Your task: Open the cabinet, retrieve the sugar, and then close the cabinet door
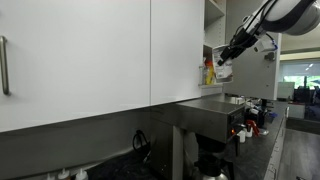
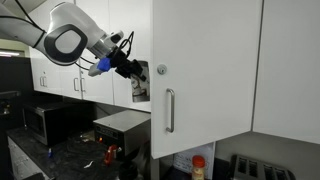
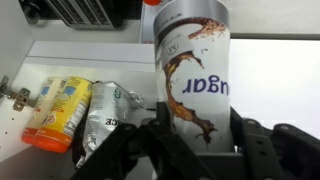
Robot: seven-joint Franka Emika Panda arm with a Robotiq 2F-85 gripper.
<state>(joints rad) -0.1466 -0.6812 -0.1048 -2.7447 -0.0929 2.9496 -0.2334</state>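
In the wrist view the sugar (image 3: 195,70) is a white cylindrical container with a brown splash print and the word "sugar" reading upside down. My gripper (image 3: 195,140) is shut on it, one dark finger (image 3: 163,125) against each side of its upper part. The container is at the cabinet's white shelf (image 3: 270,75); whether it rests on it I cannot tell. In both exterior views the arm reaches into the open cabinet, with the gripper (image 1: 228,55) (image 2: 135,68) at the opening beside a white door panel (image 2: 205,70) that has a short silver handle (image 2: 169,110).
A yellow can (image 3: 58,110) and a silver foil pouch (image 3: 103,115) lie on the shelf just left of the sugar. Colourful bottles (image 1: 209,72) stand at the cabinet's edge. Below are a dark counter with a microwave (image 2: 55,120) and a steel appliance (image 1: 210,115).
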